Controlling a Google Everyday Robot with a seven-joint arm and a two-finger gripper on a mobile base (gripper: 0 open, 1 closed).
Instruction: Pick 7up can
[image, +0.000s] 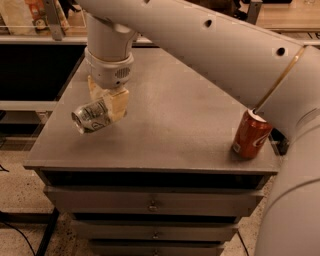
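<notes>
evidently the tool (107, 102) is clamped on the 7up can (92, 116), held tilted on its side near the left edge of the counter (175, 115), seemingly just off the surface. the grasp looks done; a clear lift remains. a red-orange can (251, 135) stands at the front right corner.

It looks like a lab or workshop: a grey metal cabinet (170, 125) with knobbed drawers (150, 201) stands on a speckled floor (20, 195). A black cable (15, 231) trails at 7 o'clock and a shelf rail (35, 39) runs at 11 o'clock. The gripper (107, 102) hangs at 10 o'clock, clamped on the 7up can (91, 117).
</notes>
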